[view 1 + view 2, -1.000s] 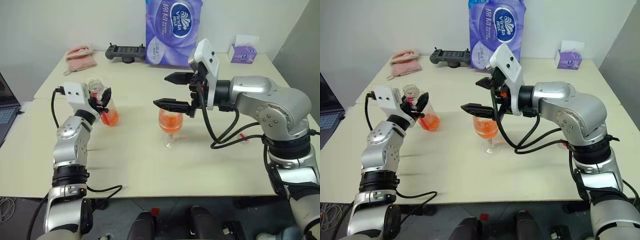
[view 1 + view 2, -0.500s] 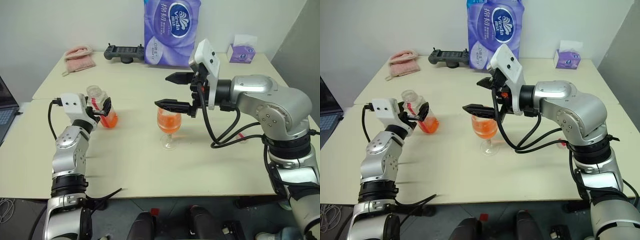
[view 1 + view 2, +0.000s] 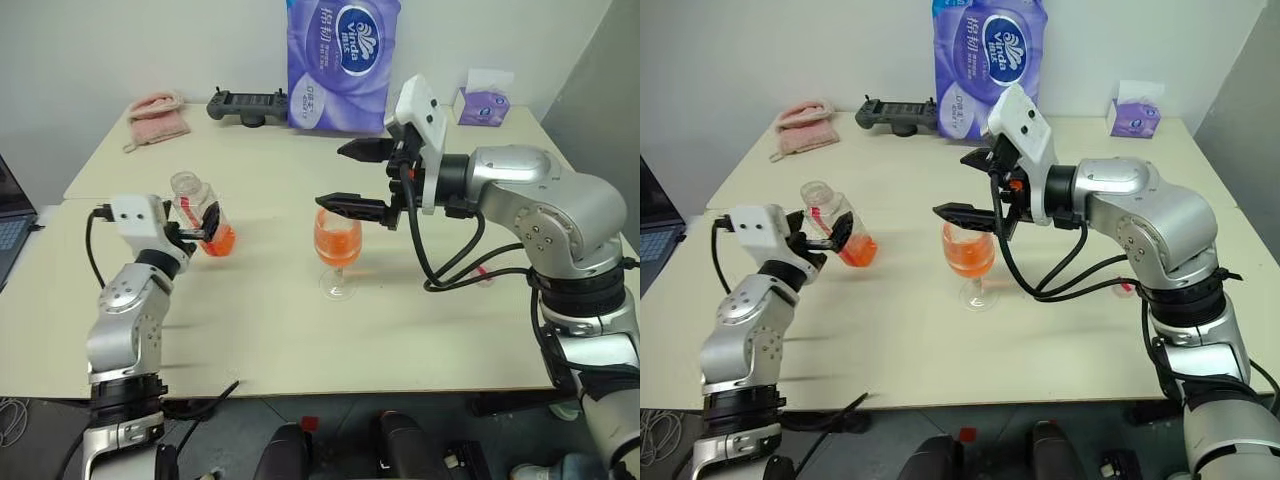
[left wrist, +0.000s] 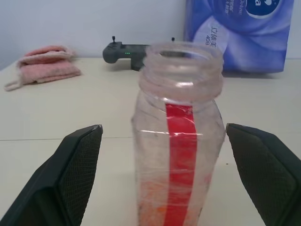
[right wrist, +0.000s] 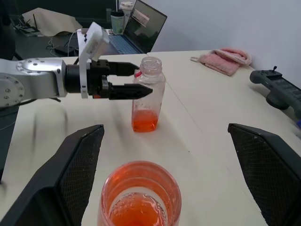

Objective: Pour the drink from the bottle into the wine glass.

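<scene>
The clear bottle (image 3: 201, 217) stands upright and uncapped on the table, with a little orange-red drink (image 3: 218, 241) in its base. My left gripper (image 3: 200, 226) is open, one black finger (image 4: 70, 174) on each side of the bottle (image 4: 178, 136) with a gap on both sides. The wine glass (image 3: 337, 248) stands at the table's middle, its bowl about half full of the drink (image 5: 136, 209). My right gripper (image 3: 330, 176) hovers open just above the glass, pointing toward the bottle (image 5: 148, 101).
A purple tissue pack (image 3: 342, 62), a black controller (image 3: 247, 103) and a pink cloth (image 3: 158, 115) lie along the far edge. A small purple tissue box (image 3: 484, 103) sits far right. A laptop (image 3: 12, 215) borders the left edge. A small red-and-white piece (image 3: 483, 272) lies under my right arm.
My left gripper has opened, let go of the bottle and drawn back a little toward me. The bottle now stands free on the table. My right gripper has stayed above the glass.
</scene>
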Robot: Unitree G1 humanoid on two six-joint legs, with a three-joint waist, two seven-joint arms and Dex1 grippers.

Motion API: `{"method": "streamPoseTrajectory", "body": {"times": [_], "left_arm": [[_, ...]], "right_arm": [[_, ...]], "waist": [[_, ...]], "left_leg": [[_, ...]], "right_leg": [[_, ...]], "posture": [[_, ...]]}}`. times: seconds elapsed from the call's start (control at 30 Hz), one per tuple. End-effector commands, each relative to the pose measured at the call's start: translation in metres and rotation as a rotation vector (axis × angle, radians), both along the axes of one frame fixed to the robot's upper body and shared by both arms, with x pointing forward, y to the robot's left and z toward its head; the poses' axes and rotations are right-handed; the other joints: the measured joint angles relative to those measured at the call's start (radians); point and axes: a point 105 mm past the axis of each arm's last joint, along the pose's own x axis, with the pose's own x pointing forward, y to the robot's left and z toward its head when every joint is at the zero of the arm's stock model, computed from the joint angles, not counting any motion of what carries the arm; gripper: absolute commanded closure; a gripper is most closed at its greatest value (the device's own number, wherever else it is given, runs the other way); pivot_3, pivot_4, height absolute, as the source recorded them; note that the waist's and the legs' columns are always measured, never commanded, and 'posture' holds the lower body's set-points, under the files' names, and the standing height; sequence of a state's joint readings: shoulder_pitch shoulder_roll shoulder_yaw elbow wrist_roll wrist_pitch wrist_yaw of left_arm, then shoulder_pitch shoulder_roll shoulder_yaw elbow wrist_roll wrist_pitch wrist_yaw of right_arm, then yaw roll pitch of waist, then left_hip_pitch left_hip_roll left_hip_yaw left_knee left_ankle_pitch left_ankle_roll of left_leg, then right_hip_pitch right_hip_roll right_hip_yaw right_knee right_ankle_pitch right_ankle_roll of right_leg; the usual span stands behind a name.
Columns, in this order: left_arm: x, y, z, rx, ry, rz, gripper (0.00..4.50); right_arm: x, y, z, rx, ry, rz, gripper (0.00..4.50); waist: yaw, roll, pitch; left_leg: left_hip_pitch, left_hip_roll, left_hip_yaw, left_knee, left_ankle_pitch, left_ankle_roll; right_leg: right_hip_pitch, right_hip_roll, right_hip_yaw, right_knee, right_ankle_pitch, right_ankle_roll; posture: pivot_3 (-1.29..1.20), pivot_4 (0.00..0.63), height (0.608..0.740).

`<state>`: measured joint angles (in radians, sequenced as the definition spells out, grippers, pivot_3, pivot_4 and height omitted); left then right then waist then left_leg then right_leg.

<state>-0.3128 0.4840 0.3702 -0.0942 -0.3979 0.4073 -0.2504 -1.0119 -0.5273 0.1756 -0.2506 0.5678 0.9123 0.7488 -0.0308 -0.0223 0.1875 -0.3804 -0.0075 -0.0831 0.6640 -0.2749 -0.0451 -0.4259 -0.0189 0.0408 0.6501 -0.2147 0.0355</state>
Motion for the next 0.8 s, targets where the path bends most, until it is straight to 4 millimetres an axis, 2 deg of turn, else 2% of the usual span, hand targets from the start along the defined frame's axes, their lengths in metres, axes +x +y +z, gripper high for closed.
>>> {"method": "streamPoseTrajectory", "body": {"times": [0.03, 0.07, 0.1, 0.2, 0.27, 0.33, 0.43, 0.57, 0.63, 0.73, 0.8], "left_arm": [[-0.018, 0.017, 0.036, 0.038, -0.094, 0.054, 0.03], [-0.021, 0.021, 0.041, 0.039, -0.101, 0.058, 0.03], [-0.025, 0.015, 0.05, 0.057, -0.112, -0.016, 0.03], [-0.042, -0.019, 0.08, 0.045, -0.133, -0.346, 0.03], [-0.055, -0.039, 0.095, 0.083, -0.094, -0.536, 0.03], [-0.064, -0.049, 0.102, 0.13, -0.039, -0.658, 0.03], [-0.064, -0.047, 0.108, 0.188, 0.005, -0.682, 0.03], [-0.052, -0.034, 0.119, 0.177, -0.044, -0.63, 0.03], [-0.051, -0.033, 0.117, 0.203, -0.036, -0.646, 0.03], [-0.057, -0.036, 0.122, 0.184, -0.031, -0.719, 0.03], [-0.066, -0.033, 0.117, 0.196, 0.027, -0.77, 0.03]], "right_arm": [[0.0, -0.008, 0.015, 0.025, -0.068, -0.008, 0.0], [0.0, -0.009, 0.016, 0.024, -0.07, -0.009, 0.0], [0.001, -0.015, 0.017, 0.022, -0.072, -0.016, 0.0], [-0.002, -0.038, 0.022, 0.046, -0.063, -0.017, 0.0], [-0.015, -0.058, 0.021, 0.069, -0.034, 0.033, 0.0], [-0.03, -0.077, 0.011, 0.056, 0.018, 0.083, 0.0], [-0.034, -0.095, 0.004, 0.068, 0.067, 0.058, 0.0], [-0.027, -0.099, -0.002, 0.062, 0.066, 0.001, 0.0], [-0.023, -0.1, -0.003, 0.071, 0.064, -0.02, 0.0], [-0.021, -0.104, -0.004, 0.079, 0.064, -0.047, 0.0], [-0.026, -0.107, -0.004, 0.088, 0.08, -0.034, 0.0]], "waist": [[-0.001, 0.0, 0.0], [-0.001, 0.0, 0.0], [-0.001, 0.0, 0.0], [0.004, 0.0, 0.0], [0.009, -0.001, 0.0], [0.01, -0.002, 0.0], [0.001, 0.0, 0.001], [-0.017, 0.001, 0.002], [-0.021, 0.001, 0.002], [-0.021, 0.001, 0.002], [-0.021, 0.001, 0.002]], "left_leg": [[0.0, 0.0, 0.0, 0.0, 0.0, 0.0], [0.0, 0.0, 0.0, 0.0, 0.0, 0.0], [0.0, 0.0, 0.0, 0.0, 0.0, 0.0], [-0.001, 0.0, -0.001, 0.0, 0.0, 0.0], [-0.002, 0.0, -0.001, 0.0, 0.0, 0.0], [-0.002, 0.0, 0.0, 0.0, 0.0, 0.0], [0.001, 0.0, 0.002, -0.001, -0.001, 0.001], [0.006, 0.002, 0.006, -0.002, -0.001, 0.001], [0.007, 0.005, 0.005, -0.002, -0.001, 0.001], [0.005, 0.005, 0.004, -0.004, -0.001, 0.001], [0.001, 0.004, 0.003, -0.003, -0.001, 0.001]], "right_leg": [[0.0, 0.0, 0.0, 0.0, 0.0, 0.0], [0.0, 0.0, 0.0, 0.0, 0.0, 0.0], [0.0, 0.0, 0.0, -0.001, 0.0, 0.0], [0.0, 0.001, -0.001, -0.002, 0.0, 0.0], [0.001, 0.0, -0.001, -0.004, 0.0, 0.0], [0.003, -0.001, -0.001, -0.006, 0.0, 0.0], [0.003, -0.001, 0.002, -0.006, -0.001, 0.001], [0.004, 0.003, 0.003, -0.002, -0.005, 0.004], [0.004, 0.006, 0.003, -0.002, -0.006, 0.003], [0.002, 0.007, 0.003, -0.002, -0.006, 0.001], [0.0, 0.006, 0.003, -0.002, -0.003, -0.003]], "posture": [[0.0, 0.15, 0.74], [0.0, 0.15, 0.74], [0.0, 0.15, 0.74], [0.0, 0.15, 0.74], [0.0, 0.15, 0.74], [0.0, 0.15, 0.74], [0.0, 0.15, 0.74], [0.0, 0.15, 0.74], [0.0, 0.15, 0.74], [0.0, 0.15, 0.74], [0.0, 0.15, 0.74]]}}
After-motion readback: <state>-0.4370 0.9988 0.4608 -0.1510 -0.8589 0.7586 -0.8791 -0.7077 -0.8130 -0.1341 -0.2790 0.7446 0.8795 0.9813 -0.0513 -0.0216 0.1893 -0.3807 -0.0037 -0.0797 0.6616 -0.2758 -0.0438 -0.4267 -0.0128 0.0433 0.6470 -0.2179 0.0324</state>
